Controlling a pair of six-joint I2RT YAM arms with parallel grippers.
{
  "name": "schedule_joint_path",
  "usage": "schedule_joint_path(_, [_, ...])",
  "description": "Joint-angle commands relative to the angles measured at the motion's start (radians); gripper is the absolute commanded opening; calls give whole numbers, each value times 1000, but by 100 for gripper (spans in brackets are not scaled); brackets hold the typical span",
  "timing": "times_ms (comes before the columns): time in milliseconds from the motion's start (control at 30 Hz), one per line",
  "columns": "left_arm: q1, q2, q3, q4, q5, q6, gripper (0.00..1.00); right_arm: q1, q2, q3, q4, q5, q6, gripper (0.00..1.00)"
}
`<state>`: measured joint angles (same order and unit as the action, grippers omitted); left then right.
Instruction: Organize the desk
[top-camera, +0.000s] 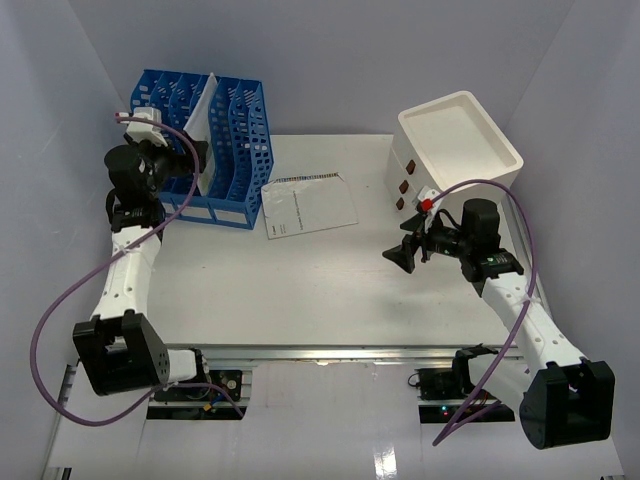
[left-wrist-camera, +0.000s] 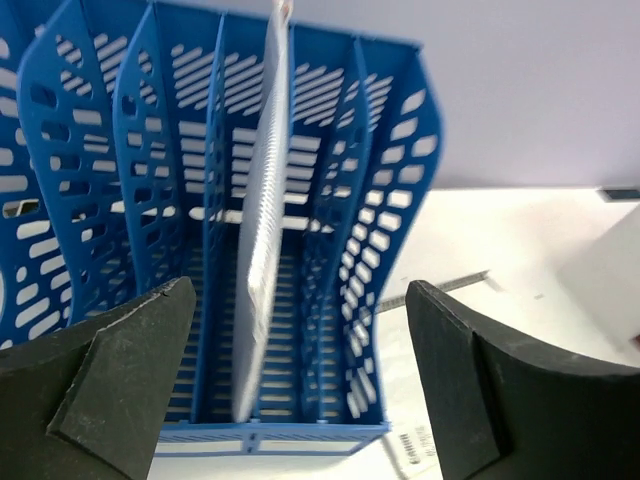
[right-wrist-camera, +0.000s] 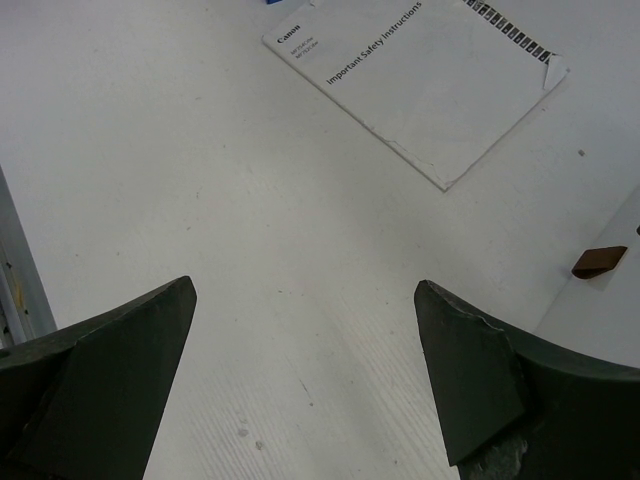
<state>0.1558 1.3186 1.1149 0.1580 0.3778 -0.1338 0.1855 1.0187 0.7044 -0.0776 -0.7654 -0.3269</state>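
The desk (top-camera: 300, 290) is a wide white tabletop with a metal rail along its front. At its back left stands a blue slotted file rack (top-camera: 215, 150) with a white booklet (left-wrist-camera: 262, 230) upright in one slot. My left gripper (left-wrist-camera: 300, 330) hovers open just in front of the rack (left-wrist-camera: 330, 250), its fingers apart and empty, the booklet standing free between them in view. A white Canon safety leaflet (top-camera: 310, 205) lies flat at mid-desk. My right gripper (top-camera: 405, 252) is open above bare desk (right-wrist-camera: 250, 200), near the leaflet (right-wrist-camera: 420, 80), holding nothing.
A cream drawer cabinet (top-camera: 460, 145) with brown pull tabs (right-wrist-camera: 598, 262) stands at the back right, close beside the right arm. Purple cables loop off both arms. Lavender walls close in the desk on three sides.
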Motion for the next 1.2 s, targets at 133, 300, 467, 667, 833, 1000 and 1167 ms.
schedule_joint_path(133, [1,-362,-205,-138,173,-340,98,33,83,42,-96,-188,-161,96])
schedule_joint_path(300, [1,-532,-448,-203,166,-417,98,228,226,169,-150,72,-279,95])
schedule_joint_path(467, [1,-692,-605,-266,110,-553,98,275,508,455,-160,38,-489,90])
schedule_joint_path(667, [1,-824,-670,-423,7,-658,98,273,1056,1082,-142,62,-221,90])
schedule_joint_path(833, [1,-828,-666,-491,16,-642,98,301,1333,1395,-66,400,104,90])
schedule_joint_path(1000, [1,-838,-691,-475,50,-689,98,325,1447,1484,86,590,226,90])
schedule_joint_path(1167, [1,-861,-720,-471,59,-737,98,325,1564,1576,150,714,360,99])
